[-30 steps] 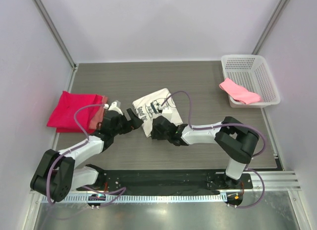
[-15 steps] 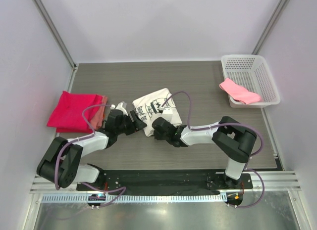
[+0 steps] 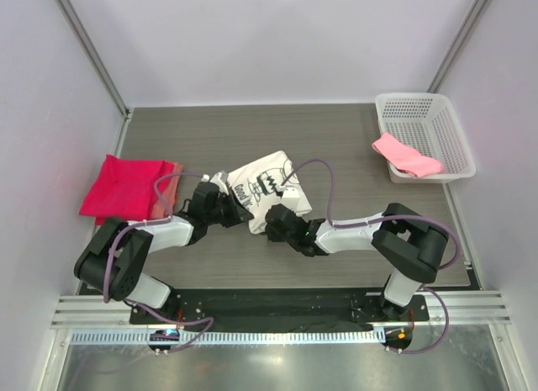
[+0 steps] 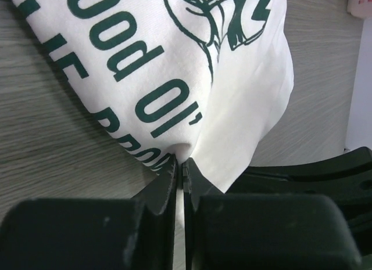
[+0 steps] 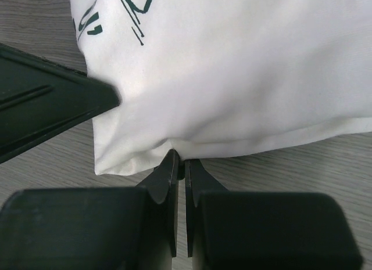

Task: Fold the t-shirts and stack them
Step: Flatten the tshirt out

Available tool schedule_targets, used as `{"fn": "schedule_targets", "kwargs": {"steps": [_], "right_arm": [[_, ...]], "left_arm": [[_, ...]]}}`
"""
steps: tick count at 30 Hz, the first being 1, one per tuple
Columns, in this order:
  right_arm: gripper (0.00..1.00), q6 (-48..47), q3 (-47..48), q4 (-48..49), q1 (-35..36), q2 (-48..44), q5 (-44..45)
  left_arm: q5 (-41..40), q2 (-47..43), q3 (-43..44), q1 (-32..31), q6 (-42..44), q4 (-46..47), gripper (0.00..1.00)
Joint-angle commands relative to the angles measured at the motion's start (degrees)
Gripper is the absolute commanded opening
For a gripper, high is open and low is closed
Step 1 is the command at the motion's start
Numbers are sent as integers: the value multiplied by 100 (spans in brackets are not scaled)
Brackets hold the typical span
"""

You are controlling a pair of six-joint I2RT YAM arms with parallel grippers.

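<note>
Found at the far left of the grey wood-grain table (image 3: pixel 336 139) a bright red-pink t-shirt (image 3: pixel 122 189), folded flat into a rough rectangle. Noted along its right edge a narrow strip of a salmon t-shirt (image 3: pixel 176 171); could not tell whether tucked under or laid beside. Logged next the left gripper (image 3: pixel 239 213), low over the table, jaws drawn almost together with only a thin slit between them, pinching the near edge of the cream-white t-shirt (image 3: pixel 267 182). Entered that shirt at table centre: folded to a compact, slightly skewed bundle, resting on the wood, printed on its upper face with dark green block lettering and a line drawing, plain cream toward the right, edges soft and rounded where the layers doubled over. Listed just to its right the right gripper (image 3: pixel 271 219), likewise low, jaws nearly closed, nipping the same near edge of the bundle from below the plain part. Placed the two grippers just beside each other at that edge. Catalogued at the rear right corner a white plastic mesh basket (image 3: pixel 429 109), holding a light pink t-shirt (image 3: pixel 406 154), crumpled lengthwise across the near-left corner, one end lapping over the rim.
</note>
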Motion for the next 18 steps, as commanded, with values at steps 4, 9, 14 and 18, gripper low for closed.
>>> {"fn": "schedule_targets", "kwargs": {"steps": [4, 9, 14, 18], "right_arm": [[1, 146, -262, 77, 52, -525, 395], [1, 261, -526, -345, 52, -894, 746], [10, 383, -904, -486, 43, -1403, 1027], [17, 410, -1133, -626, 52, -1852, 1160]], "left_arm": [[309, -18, 256, -13, 162, 179, 0], [72, -657, 526, -4, 216, -320, 0], [-288, -1378, 1335, -13, -65, -1480, 0], [-649, -1749, 2135, -4, -119, -2455, 0]]}}
